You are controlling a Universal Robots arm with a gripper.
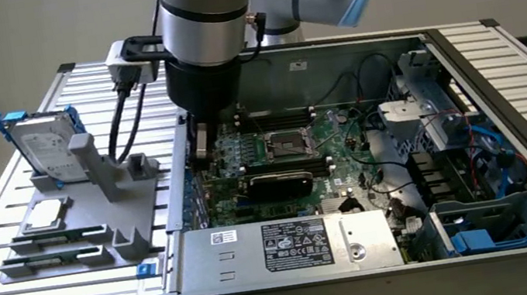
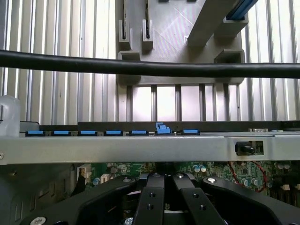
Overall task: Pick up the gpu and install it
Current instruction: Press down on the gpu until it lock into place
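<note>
Gripper low inside case, side wall close beside; black cable crosses above.

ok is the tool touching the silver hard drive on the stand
Apart. The exterior view shows the tool down inside the open case, while the hard drive stands in its grey holder outside.
</note>
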